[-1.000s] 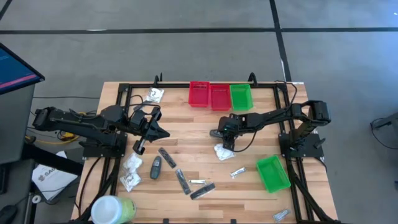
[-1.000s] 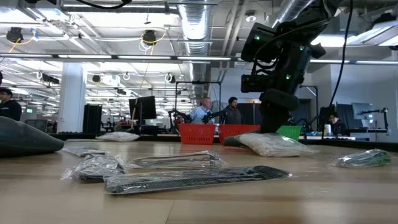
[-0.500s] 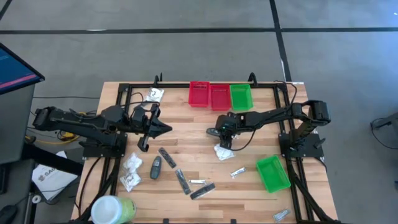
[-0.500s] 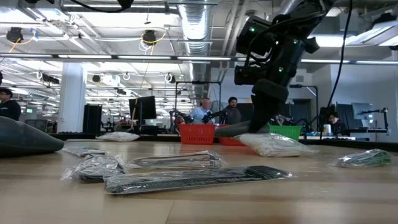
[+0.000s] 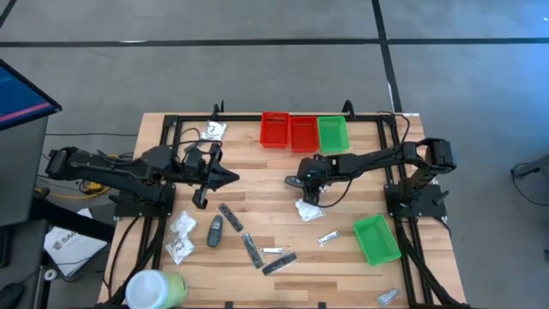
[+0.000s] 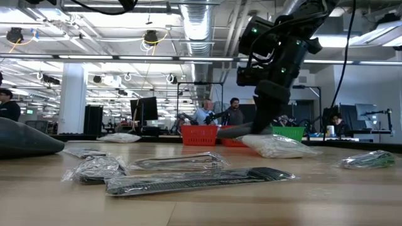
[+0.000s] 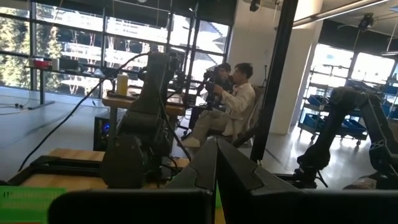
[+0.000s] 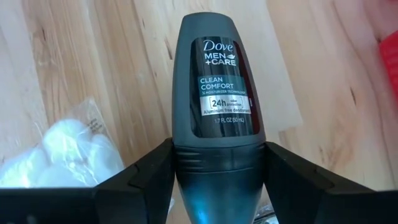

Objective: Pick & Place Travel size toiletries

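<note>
Right tool (image 5: 307,184) sits above mid-table, just in front of the red bins (image 5: 289,131), fingers clamped on a dark grey roll-on deodorant (image 8: 217,118); in the right wrist view the stick stands between both fingers (image 8: 146,174) with its label facing the camera, over bare wood. White crinkly packet (image 5: 307,209) lies on the table (image 5: 249,172) just beside and below that tool, also visible in the right wrist view (image 8: 68,152) and the low view (image 6: 273,145). Left tool (image 5: 225,178) hovers over the left-centre of the table, fingers pressed together, nothing in them. Rest of the toiletries are still spread across the front of the table: dark oval (image 5: 214,231), slim dark sticks (image 5: 230,216) and (image 5: 279,263), white packets at front left (image 5: 179,236), one white packet at the back left (image 5: 212,131), small silvery sachet (image 5: 327,237) near the loose green bin (image 5: 376,239), another sachet at the front right corner (image 5: 387,297). Green bin (image 5: 332,133) sits touching the red ones at the back edge. White-and-green tub (image 5: 154,288) at the front left corner.
</note>
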